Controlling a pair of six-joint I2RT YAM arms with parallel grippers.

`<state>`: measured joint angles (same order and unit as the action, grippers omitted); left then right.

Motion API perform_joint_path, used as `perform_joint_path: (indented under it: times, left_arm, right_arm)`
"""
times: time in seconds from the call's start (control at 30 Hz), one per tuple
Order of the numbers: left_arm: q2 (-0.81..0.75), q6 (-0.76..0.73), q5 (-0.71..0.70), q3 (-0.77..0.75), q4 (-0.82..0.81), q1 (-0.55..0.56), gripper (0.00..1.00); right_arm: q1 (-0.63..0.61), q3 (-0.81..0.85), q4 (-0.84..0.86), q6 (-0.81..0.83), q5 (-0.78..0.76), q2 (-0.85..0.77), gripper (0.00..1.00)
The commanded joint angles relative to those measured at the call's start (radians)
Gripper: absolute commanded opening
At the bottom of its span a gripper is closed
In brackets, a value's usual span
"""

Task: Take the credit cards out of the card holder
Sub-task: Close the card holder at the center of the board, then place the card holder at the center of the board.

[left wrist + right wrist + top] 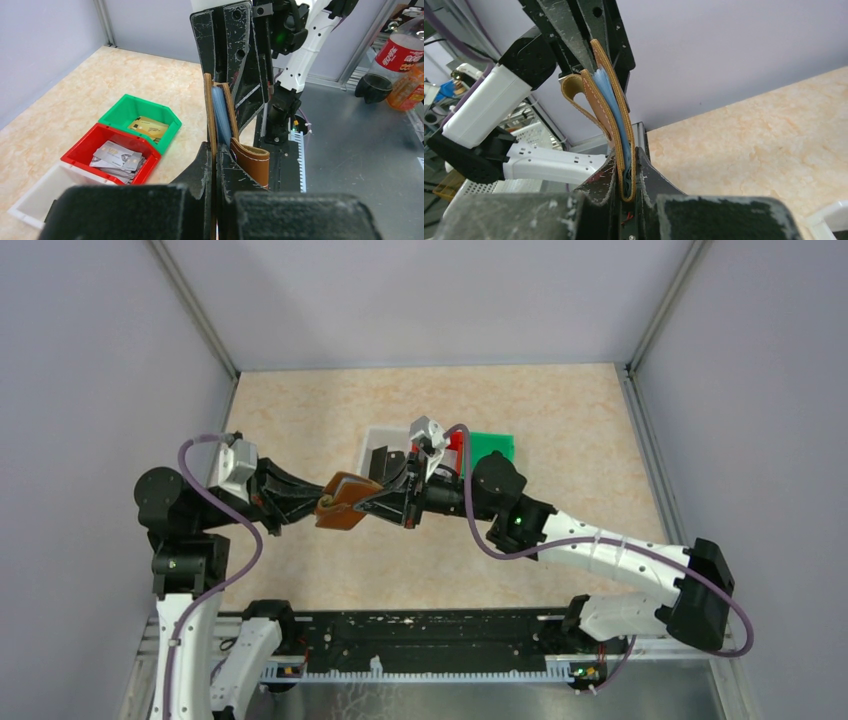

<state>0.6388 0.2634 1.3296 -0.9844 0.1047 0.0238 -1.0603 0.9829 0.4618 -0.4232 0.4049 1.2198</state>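
The card holder (600,107) is finished in matt brown leather-look material, edged with pale stitching; its sleeves (613,102) are made of clear bluish plastic. The left pincer (216,167) and right pincer (625,172) are formed of black plastic, scuffed pale. The counter (560,420) is surfaced in smooth marbled beige. The red bin (152,167) and green bin (122,107) are moulded in glossy plastic.

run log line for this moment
left hand: shut on card holder | right hand: shut on card holder | holder: aloft, folded | cards: in red bin, green bin
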Motion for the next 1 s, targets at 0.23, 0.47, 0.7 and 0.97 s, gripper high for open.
perform_joint_path:
  times: [0.23, 0.47, 0.7, 0.97]
  left_arm:
    - [-0.072, -0.417, 0.005, 0.048, 0.226, 0.011, 0.05]
    - [-0.087, -0.736, -0.081, 0.092, 0.41, 0.011, 0.37]
    - [-0.045, -0.844, -0.144, 0.105, 0.547, 0.012, 0.75]
    - [0.083, -0.855, -0.23, 0.049, 0.651, 0.012, 0.97]
  right_arm:
    - [-0.022, 0.015, 0.062, -0.175, -0.401, -0.011, 0.0]
    - [-0.029, 0.009, 0.021, -0.266, -0.476, 0.027, 0.0]
    - [0.021, -0.088, -0.172, -0.334, -0.472, 0.014, 0.0]
    - [0.137, -0.218, -0.346, -0.352, -0.178, 0.146, 0.0]
